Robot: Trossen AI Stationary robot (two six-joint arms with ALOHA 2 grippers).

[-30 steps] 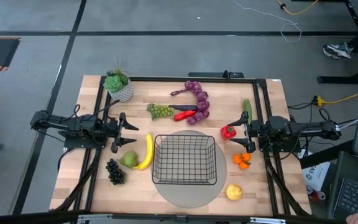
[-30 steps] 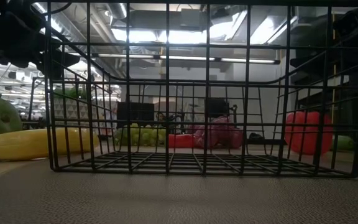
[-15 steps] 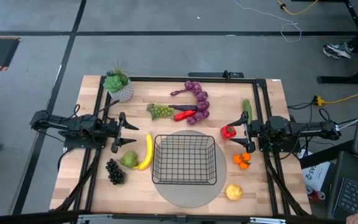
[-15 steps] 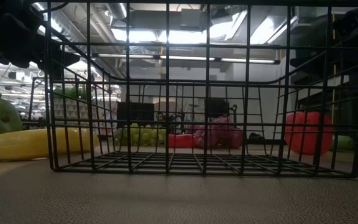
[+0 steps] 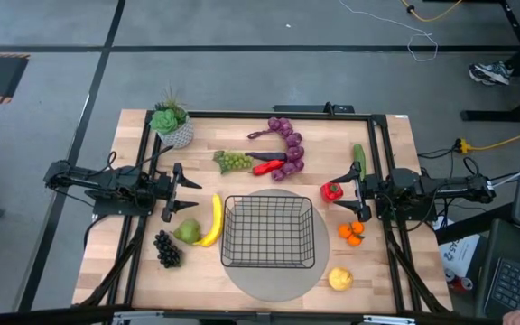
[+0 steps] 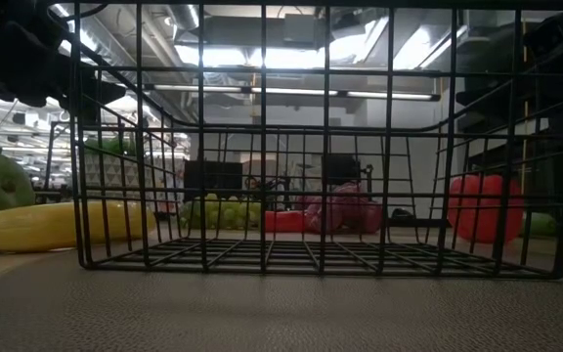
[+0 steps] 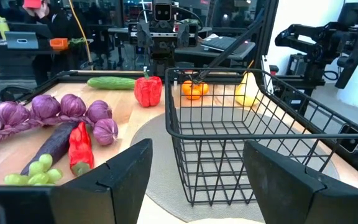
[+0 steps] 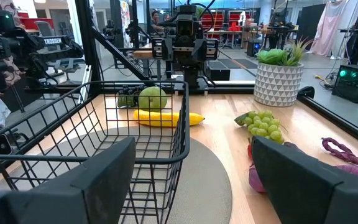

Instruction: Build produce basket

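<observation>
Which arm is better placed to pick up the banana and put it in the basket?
Left. The left tool, open, hovers just beside the banana, left of the empty basket. The right tool waits across the basket.

A robotics lab — grey floor (image 5: 242, 72) marked with tape; ceiling strip lights (image 6: 262, 90) over equipment-crowded workbenches (image 7: 36, 46).

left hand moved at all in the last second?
No. In the high view the left hand sits in the same spot beside the banana, open.
</observation>
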